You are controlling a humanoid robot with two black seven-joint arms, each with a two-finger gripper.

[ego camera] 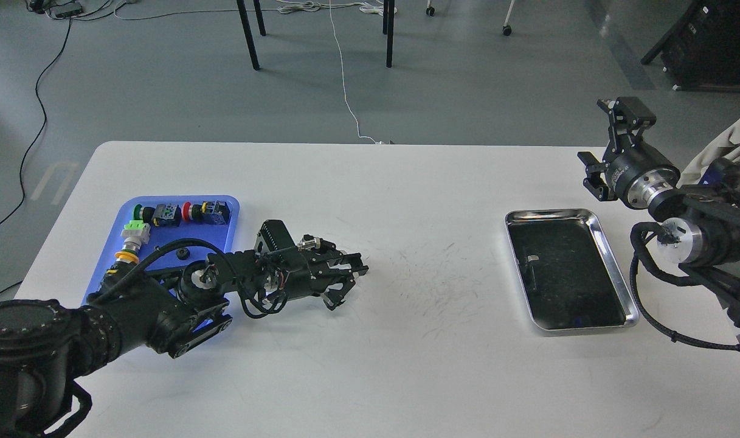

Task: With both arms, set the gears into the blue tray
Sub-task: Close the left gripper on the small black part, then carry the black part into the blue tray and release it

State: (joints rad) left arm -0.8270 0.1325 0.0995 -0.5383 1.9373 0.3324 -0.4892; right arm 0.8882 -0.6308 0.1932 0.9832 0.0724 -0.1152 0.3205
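Tabletop (pixel 406 340) open between trays; gear (pixel 183 252) seemingly in blue tray (pixel 231 204).

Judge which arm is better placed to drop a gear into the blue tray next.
Left, probably. The left gripper sits low over the table just right of the blue tray, while the right gripper is raised beyond the silver tray. I cannot tell whether either holds a gear.

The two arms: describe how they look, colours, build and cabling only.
Both arms are black with silver metal joint rings. The left arm carries looped black cables; the right arm trails a thick black cable. The left gripper and right gripper are black and claw-like.
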